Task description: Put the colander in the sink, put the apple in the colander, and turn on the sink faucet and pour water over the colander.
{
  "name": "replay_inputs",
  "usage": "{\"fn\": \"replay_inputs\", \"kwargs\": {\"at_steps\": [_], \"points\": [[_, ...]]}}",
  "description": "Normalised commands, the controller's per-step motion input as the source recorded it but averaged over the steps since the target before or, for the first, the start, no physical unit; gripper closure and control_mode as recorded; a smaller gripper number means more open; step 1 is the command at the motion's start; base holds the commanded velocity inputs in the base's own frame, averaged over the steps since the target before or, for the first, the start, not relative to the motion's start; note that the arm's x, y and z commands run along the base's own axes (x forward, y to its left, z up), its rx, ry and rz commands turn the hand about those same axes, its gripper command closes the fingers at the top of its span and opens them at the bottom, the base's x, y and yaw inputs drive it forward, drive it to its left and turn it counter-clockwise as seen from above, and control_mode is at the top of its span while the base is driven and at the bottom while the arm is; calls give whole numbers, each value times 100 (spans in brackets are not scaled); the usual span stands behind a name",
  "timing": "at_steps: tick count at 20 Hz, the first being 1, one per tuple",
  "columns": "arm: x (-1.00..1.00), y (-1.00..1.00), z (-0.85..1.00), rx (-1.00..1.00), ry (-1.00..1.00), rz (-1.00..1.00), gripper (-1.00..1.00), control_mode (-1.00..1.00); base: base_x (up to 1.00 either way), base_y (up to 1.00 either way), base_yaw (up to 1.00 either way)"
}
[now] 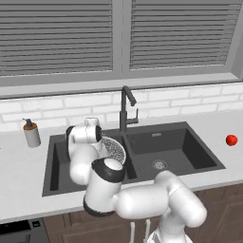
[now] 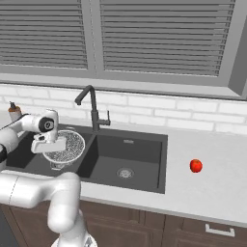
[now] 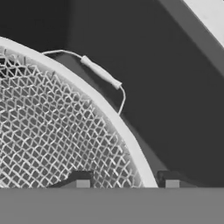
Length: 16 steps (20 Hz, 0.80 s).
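Note:
The speckled mesh colander point(image 1: 114, 150) point(image 2: 66, 144) point(image 3: 52, 131) sits low in the left basin of the dark double sink point(image 1: 190, 153) point(image 2: 142, 155). My gripper point(image 3: 126, 180) is at its left rim, open, one fingertip point(image 3: 81, 180) inside the mesh and the other outside, with the pale rim running between them. A wire side handle point(image 3: 101, 72) sticks out from the rim. The red apple point(image 1: 231, 140) point(image 2: 195, 165) lies on the counter right of the sink. The dark faucet point(image 1: 125, 107) point(image 2: 91, 109) stands behind the divider, no water running.
A soap dispenser point(image 1: 31, 133) point(image 2: 14, 112) stands on the counter left of the sink. The right basin has a round metal drain point(image 1: 159, 164) point(image 2: 125, 172). A white tiled wall and shuttered window lie behind the counter.

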Motion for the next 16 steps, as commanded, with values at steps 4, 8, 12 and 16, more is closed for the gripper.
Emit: {"fn": "replay_inputs", "kwargs": {"at_steps": [4, 8, 12, 16], "points": [[-7, 25, -52, -8, 26, -25, 100, -100, 0, 0, 0], [-2, 24, -26, -7, 20, -26, 100, -100, 0, 0, 0], [4, 22, -7, -6, 20, -24, 100, -100, 0, 0, 0], [-13, 35, 0, -1, 29, -22, 100, -100, 0, 0, 0]]}}
